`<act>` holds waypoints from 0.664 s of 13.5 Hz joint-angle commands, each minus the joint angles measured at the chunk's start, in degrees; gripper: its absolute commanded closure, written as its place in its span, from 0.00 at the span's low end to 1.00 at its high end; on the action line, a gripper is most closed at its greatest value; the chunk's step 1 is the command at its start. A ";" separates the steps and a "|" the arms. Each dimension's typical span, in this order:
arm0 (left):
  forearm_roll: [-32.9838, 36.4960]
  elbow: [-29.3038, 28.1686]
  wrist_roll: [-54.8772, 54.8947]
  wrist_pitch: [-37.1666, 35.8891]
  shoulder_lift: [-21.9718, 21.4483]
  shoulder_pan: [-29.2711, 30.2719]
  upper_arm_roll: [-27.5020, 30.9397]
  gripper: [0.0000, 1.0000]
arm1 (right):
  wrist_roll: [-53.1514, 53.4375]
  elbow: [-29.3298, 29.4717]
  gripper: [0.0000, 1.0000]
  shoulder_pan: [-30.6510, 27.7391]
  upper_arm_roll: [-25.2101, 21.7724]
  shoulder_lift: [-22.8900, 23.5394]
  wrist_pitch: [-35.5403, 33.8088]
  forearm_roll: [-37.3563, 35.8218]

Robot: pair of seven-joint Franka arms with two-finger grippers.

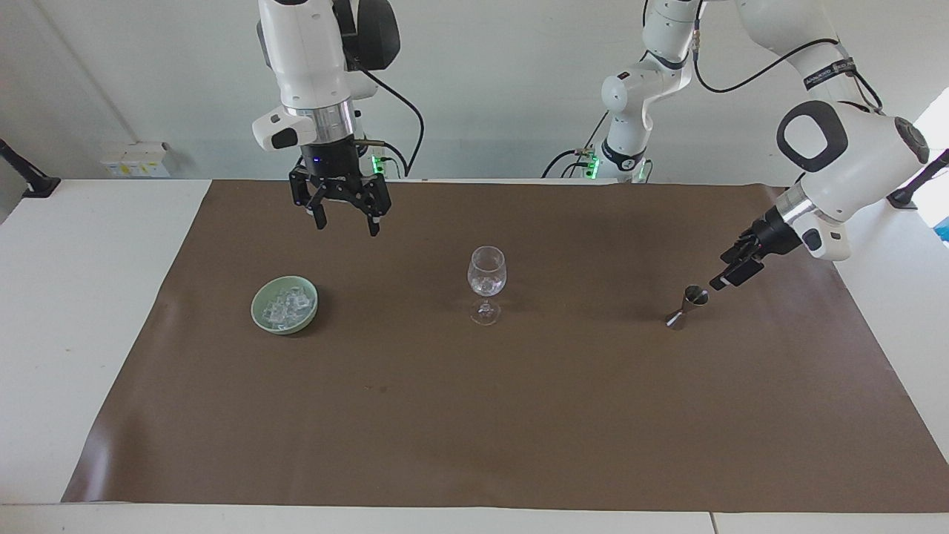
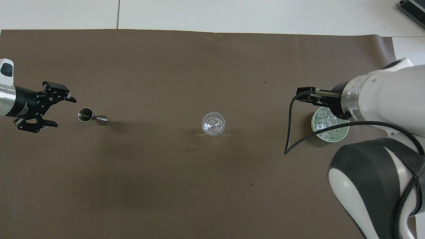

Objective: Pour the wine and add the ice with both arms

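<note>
Two tools are seen empty, each with its fingers spread apart: the right tool [image 1: 340,215] is raised over the brown mat [image 1: 519,415] close to the pale green bowl [image 1: 285,305], and the left tool [image 2: 44,111] is held just beside the steel jigger [image 1: 687,305], not touching it. The ice [image 1: 285,305] is heaped in the bowl, toward the right arm's end of the surface, and a few pieces can apparently be made out in the stemmed glass [image 1: 486,278] at the middle of the mat. Another cube is judged to be the step in hand; it would best be taken by a straight descent over the heap, one cube being pinched squarely so that it is not squeezed out sideways, with the bowl's rim kept clear. Ample open mat is left between bowl, glass and jigger. The thin stem and narrow mouth of the glass call for a high, centred approach.
</note>
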 commanded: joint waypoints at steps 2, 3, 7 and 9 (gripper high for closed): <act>2.62 1.06 0.03 0.48 -1.35 -2.14 0.52 0.00 | -5.03 2.23 0.00 0.39 -3.77 -0.55 -4.85 -0.68; 2.79 1.68 0.38 0.22 -1.35 -2.23 0.52 0.00 | -7.49 2.50 0.00 0.48 -5.43 -0.55 -5.47 -0.24; 5.78 4.31 0.47 -0.58 -2.31 -5.47 0.52 0.00 | -12.69 4.33 0.00 3.65 -11.77 -0.29 -7.93 0.03; 5.87 5.28 0.47 -1.72 -2.66 -5.92 0.44 0.00 | -14.45 8.11 0.00 3.56 -13.09 1.20 -11.61 0.03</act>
